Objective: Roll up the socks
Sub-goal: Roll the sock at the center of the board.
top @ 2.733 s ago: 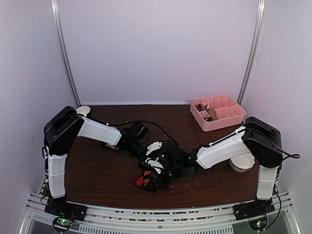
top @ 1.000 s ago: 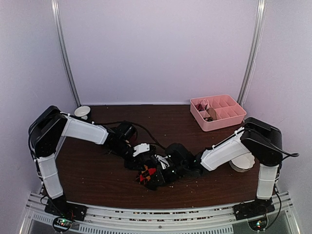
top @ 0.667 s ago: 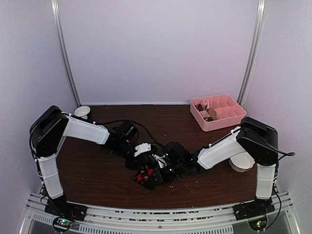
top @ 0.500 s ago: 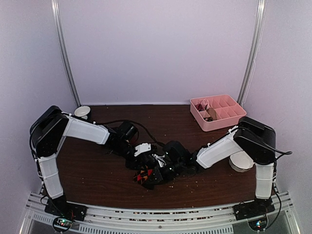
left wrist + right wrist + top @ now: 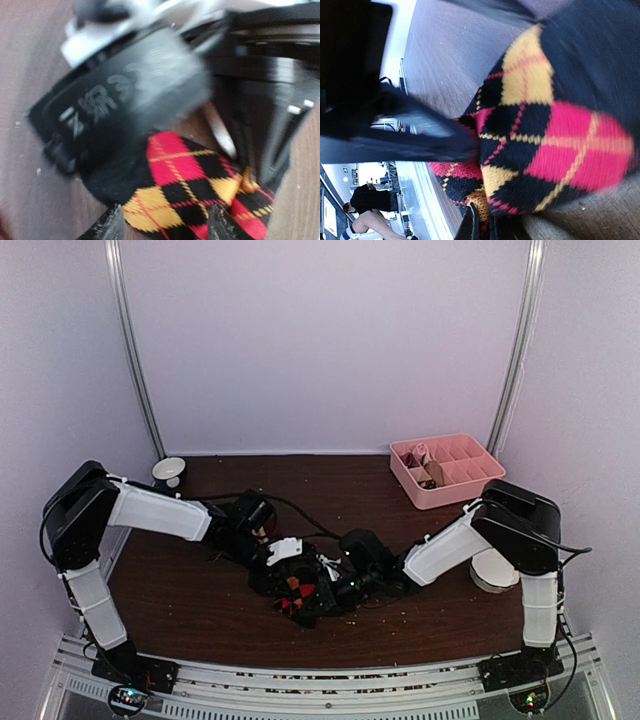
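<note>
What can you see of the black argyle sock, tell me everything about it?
The argyle sock is soft black knit with red and orange-yellow diamonds crossed by thin lines. It lies bunched into a lump on the brown table near the front middle. The right gripper is shut on a fold of it; the left gripper straddles it, jaws apart.

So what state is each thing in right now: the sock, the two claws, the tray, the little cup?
argyle sock: bunched in a loose lump, not a tidy roll.
left gripper: open, a finger on either side of the sock.
right gripper: shut, apparently pinching sock fabric.
pink tray: upright, a few compartments filled.
white cup: upright, contents unclear.
</note>
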`<state>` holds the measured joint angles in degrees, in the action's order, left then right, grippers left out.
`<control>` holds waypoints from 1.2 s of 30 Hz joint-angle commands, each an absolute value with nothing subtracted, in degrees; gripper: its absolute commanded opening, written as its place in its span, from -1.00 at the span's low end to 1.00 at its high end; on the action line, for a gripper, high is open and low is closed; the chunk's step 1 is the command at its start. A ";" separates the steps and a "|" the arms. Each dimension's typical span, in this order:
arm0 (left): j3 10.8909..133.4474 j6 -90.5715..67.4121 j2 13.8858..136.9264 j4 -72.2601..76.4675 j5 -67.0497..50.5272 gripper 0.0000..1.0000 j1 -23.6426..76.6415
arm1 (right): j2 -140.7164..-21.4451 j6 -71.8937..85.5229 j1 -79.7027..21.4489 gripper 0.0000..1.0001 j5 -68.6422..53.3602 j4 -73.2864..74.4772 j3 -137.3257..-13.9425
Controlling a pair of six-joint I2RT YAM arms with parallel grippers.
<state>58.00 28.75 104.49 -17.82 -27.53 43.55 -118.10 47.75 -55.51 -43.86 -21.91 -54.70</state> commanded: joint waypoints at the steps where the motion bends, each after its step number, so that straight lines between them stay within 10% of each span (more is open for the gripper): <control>1: 55.50 31.11 97.02 -14.19 -26.61 0.19 43.42 | -124.60 49.29 -54.00 -1.00 -33.02 -2.40 -49.88; 10: 53.92 33.62 89.66 -18.88 -36.26 0.15 42.04 | -124.02 50.03 -54.00 -1.00 -32.25 -1.98 -50.37; 29: 52.66 33.63 98.79 -20.35 -26.61 -0.95 49.04 | -122.12 54.20 -54.00 -1.00 -32.00 -9.46 -46.59; 36: 54.05 31.54 102.07 -21.75 -29.81 -0.75 48.96 | -118.56 55.81 -53.97 -1.00 -30.35 -12.94 -42.48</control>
